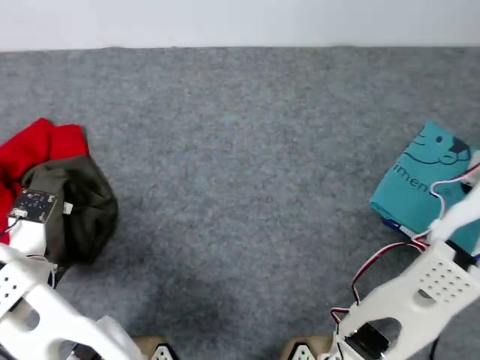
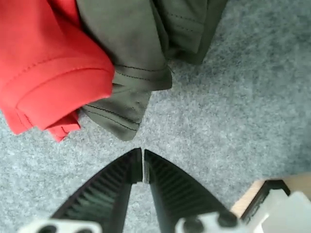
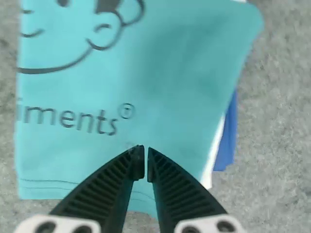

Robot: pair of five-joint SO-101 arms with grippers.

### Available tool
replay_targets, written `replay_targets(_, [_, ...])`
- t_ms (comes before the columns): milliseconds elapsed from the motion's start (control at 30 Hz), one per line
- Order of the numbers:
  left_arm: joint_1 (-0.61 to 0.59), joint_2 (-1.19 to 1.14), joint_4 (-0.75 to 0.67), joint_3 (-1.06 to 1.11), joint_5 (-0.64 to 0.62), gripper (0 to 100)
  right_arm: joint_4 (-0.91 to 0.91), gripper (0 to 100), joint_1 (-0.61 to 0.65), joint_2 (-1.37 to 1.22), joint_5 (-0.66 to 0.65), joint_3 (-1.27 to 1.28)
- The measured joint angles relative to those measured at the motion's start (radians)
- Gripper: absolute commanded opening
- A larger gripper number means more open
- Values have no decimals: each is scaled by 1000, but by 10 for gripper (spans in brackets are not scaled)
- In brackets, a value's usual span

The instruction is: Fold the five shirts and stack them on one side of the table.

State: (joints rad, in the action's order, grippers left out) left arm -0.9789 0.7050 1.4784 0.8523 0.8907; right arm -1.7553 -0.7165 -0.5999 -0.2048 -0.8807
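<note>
Clenching nothing, left jaws near olive shirt [image 2: 136,48], right jaws over teal shirt [image 3: 146,73].

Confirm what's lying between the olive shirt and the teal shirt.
Nothing: in the high view the stretch from olive shirt to teal shirt is bare grey tabletop.

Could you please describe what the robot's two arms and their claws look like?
The white plastic left arm and white plastic right arm have housings dotted with small holes. Thin red, white and black wires loop beside the right arm. The left claw and right claw each have two black, ribbed fingers tapering to a point.
</note>
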Motion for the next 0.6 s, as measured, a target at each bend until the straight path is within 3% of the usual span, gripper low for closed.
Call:
replay_targets(133, [0,0,43,-72,-3,19,0,8,-9,54,-43,0])
replay_targets(300, [-44,0,51,-172,-112,50,0,8,18,235,-86,49])
replay_targets(467, [-48,0,54,-190,-126,227,0,8,150,486,-87,344])
replay_targets(600, [-48,0,20,-187,-127,242,0,9,296,667,-41,655])
